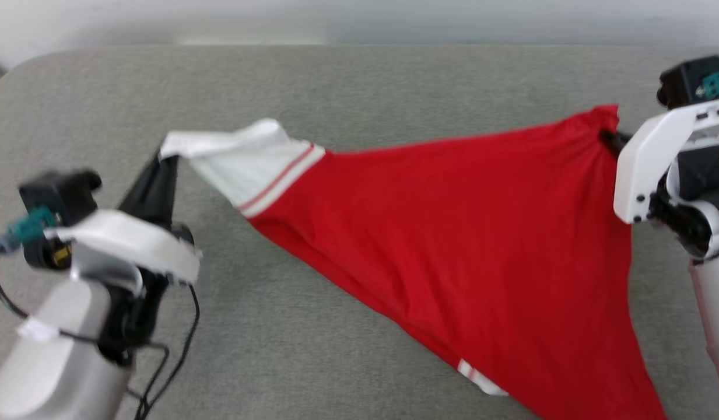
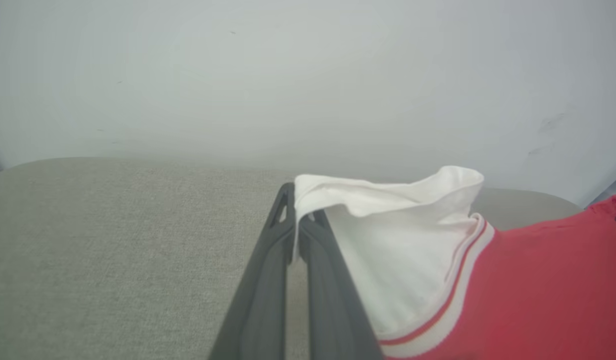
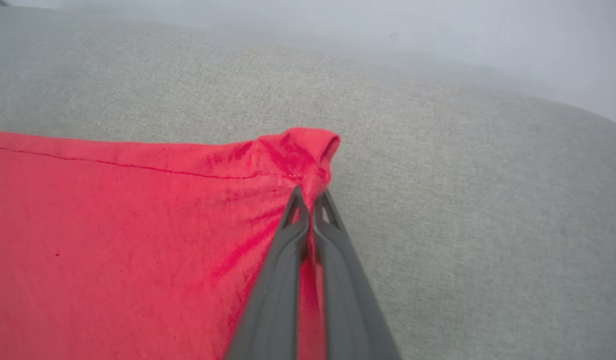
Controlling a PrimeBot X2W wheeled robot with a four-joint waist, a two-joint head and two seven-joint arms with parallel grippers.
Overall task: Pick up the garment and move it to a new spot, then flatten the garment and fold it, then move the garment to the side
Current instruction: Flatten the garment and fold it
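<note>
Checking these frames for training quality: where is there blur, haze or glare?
Head view: the left gripper smears with motion blur, while the garment is fairly sharp. Left wrist view: hazy, washed-out wall, soft white sleeve. Right wrist view: right gripper crisp, far cushion fades to haze; no glare.

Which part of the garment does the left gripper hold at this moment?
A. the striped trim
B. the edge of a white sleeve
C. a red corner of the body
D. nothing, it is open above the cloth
B: in the left wrist view the left gripper is shut on the edge of the white sleeve of the garment, while the red corner is pinched by the right gripper.
</note>
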